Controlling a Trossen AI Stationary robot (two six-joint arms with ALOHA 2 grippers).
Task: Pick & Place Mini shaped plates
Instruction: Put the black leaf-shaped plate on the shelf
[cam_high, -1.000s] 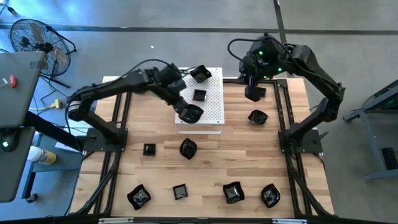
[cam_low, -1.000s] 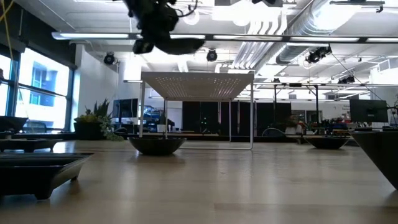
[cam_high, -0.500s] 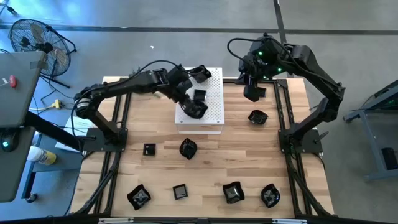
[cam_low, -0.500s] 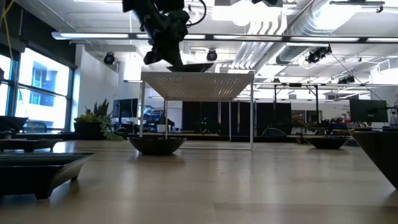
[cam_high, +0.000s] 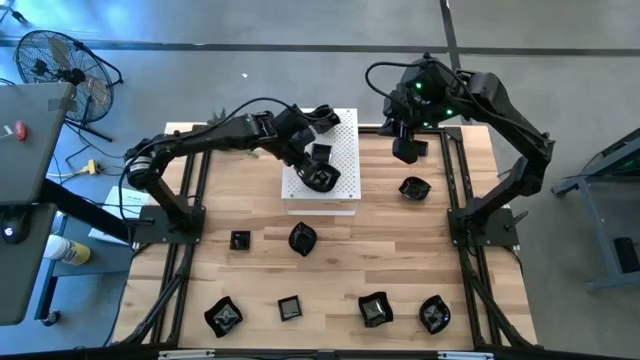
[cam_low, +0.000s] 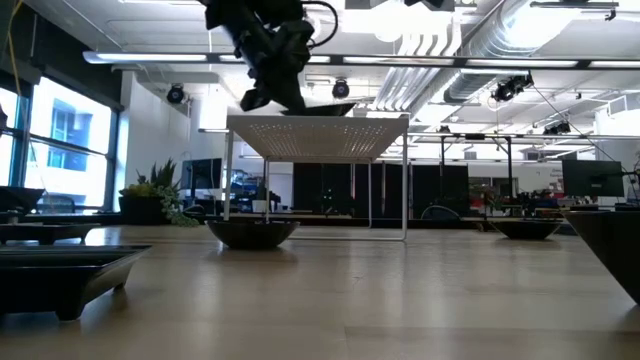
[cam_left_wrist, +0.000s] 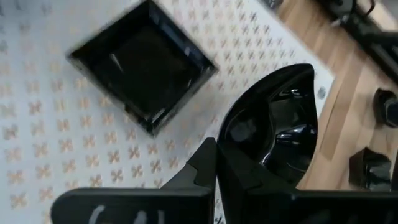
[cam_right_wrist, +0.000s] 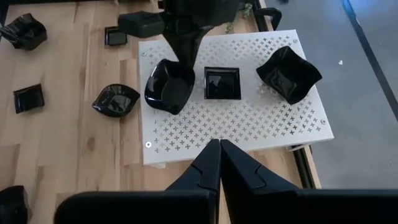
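My left gripper (cam_high: 310, 170) is shut on a round glossy black mini plate (cam_high: 321, 178) over the near part of the white perforated board (cam_high: 345, 190). The plate also shows in the left wrist view (cam_left_wrist: 273, 134) and the right wrist view (cam_right_wrist: 169, 86). A square mini plate (cam_high: 321, 153) and a wavy-edged one (cam_high: 323, 118) rest on their bases on the board. My right gripper (cam_high: 405, 150) hangs shut and empty over the table's far right part (cam_right_wrist: 217, 152). My left gripper holds the round plate by its rim (cam_left_wrist: 229, 134) on the side toward the arm. One finger (cam_left_wrist: 208, 158) shows outside the rim; the other is lost against the dark plate. The fingers slant down from the table's left. The plate sits level at the board's top (cam_low: 318, 108); whether it touches, I cannot tell.
Several more black mini plates lie on the wooden table: one (cam_high: 414, 188) right of the board, two (cam_high: 240, 240) (cam_high: 302, 238) just before it, and several along the near edge (cam_high: 223, 316) (cam_high: 375, 309). The board stands raised on thin legs (cam_low: 405, 180).
My left gripper has carried the round plate toward the table's right and down, from above the board's left near corner to the board's top, beside the square plate. It has stayed shut on the plate.
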